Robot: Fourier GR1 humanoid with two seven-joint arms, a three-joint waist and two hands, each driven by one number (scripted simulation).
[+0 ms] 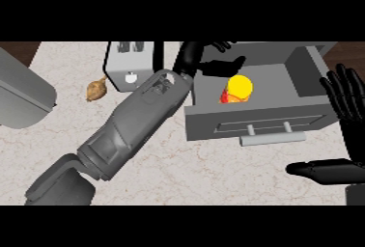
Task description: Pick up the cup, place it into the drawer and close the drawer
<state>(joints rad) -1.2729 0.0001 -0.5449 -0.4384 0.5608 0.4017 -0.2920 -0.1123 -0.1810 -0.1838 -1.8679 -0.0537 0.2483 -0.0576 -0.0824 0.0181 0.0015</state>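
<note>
One yellow cup (239,86) inside open drawer (257,121)

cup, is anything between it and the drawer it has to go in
Nothing visible does: the cup already lies inside the open drawer, just below the left hand, which hangs over the drawer's inside.

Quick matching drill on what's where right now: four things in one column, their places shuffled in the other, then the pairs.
Things:
1. cup
2. toaster
3. right hand
4. brown food item

Places:
A. at the view's right edge, open, fingers up
B. on the counter, just left of the toaster
C. inside the open drawer
D. on the counter, left of the drawer

Pairs: 1-C, 2-D, 3-A, 4-B
</note>
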